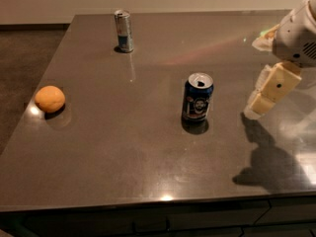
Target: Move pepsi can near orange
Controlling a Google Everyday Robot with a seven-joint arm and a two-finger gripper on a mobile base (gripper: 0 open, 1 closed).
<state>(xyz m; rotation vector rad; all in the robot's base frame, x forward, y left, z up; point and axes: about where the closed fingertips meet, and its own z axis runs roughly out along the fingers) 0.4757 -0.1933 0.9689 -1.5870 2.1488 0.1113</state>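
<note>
Gripper (258,104) right of pepsi can (198,98)

white arm (297,31) at right edge, tool (270,92) hanging beneath it, tilted down and leftward

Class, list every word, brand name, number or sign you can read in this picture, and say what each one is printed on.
No lettering is legible.
pepsi can, centre: round white logo only; wording too blurred to read.
slim can, far side: print too blurred to read.
gripper, right of the pepsi can, above the table: no markings seen.
orange, left edge: none.
</note>
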